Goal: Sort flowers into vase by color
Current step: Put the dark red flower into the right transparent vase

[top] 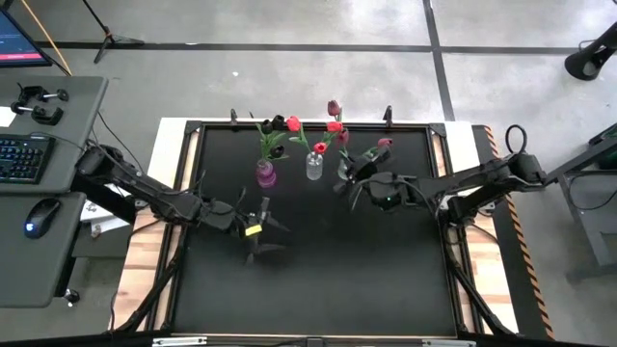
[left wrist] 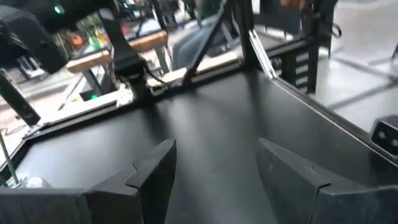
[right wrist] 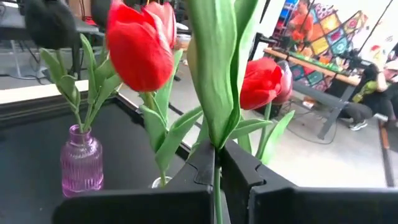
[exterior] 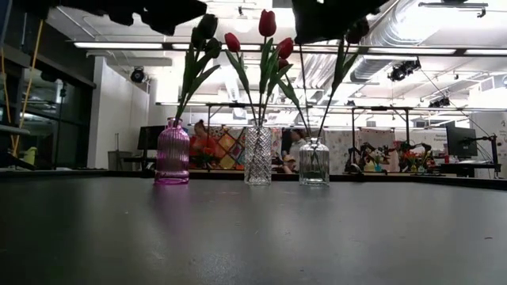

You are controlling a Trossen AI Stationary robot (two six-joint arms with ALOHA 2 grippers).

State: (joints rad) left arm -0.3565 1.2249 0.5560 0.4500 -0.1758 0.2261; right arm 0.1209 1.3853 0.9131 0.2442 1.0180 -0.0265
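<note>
So the right pincer [right wrist: 217, 163] is clamped shut on a green stem [right wrist: 216, 186], seen right up close in its wrist view with the stem running up between the two dark fingers into a broad leaf [right wrist: 214, 62]. It's held up above the bench [top: 318, 270], just beside the clear vase [top: 347, 166] at the back right of the row. Which bud belongs to the gripped stem can't really be told from here.

Just past that pincer, the middle glass vase [top: 314, 166] is stuffed with red tulips [right wrist: 137, 45], and farther off on the same line the purple vase [right wrist: 81, 163] is seen with black buds [exterior: 204, 32] on top. All three vases are lined up along the back edge of the bench, close together but not touching.

The left pincer [top: 258, 229] is parked over the bare left part of the bench, well apart from the vases, fingers [left wrist: 155, 177] spread wide with nothing between them. A yellow tag [top: 254, 230] is stuck on it.

In the room behind, a person [right wrist: 367, 93] is sitting down by a table.
</note>
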